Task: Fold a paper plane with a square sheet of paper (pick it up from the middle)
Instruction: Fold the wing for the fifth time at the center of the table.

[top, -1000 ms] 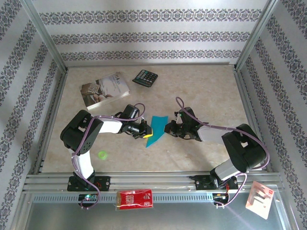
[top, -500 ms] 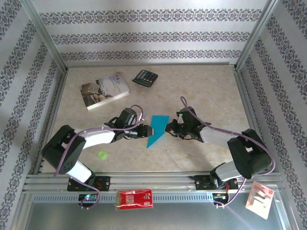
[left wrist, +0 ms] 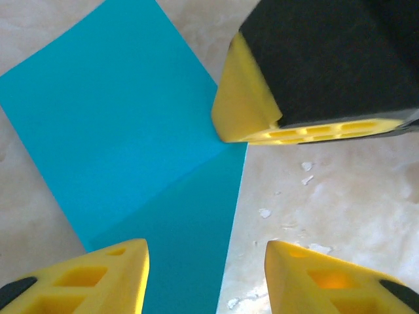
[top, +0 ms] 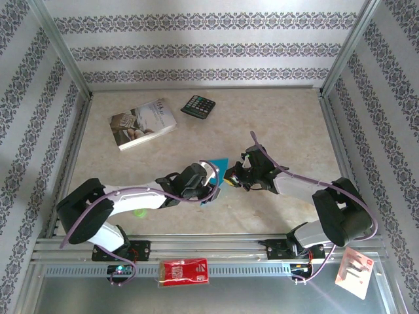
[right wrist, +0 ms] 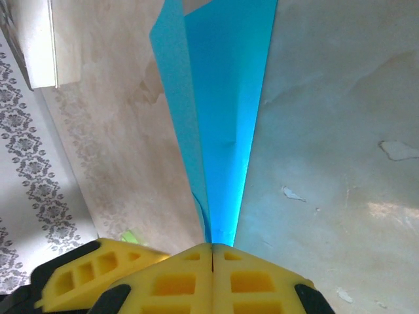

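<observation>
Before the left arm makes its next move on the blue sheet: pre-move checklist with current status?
1. right gripper shut on the edge of the sheet of paper: ok.
2. left gripper open over the sheet of paper: ok.
3. Grippers apart from each other: ok, though close.
4. Folded layers lined up along the crease: cannot tell.
5. book and calculator well back from both arms: ok.

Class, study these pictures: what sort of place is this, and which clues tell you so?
Probably a robotics lab test cell, not a home: an aluminium frame encloses the table, wallpaper panels serve as walls, and the left arm and right arm are bolted at its near edge.
</observation>
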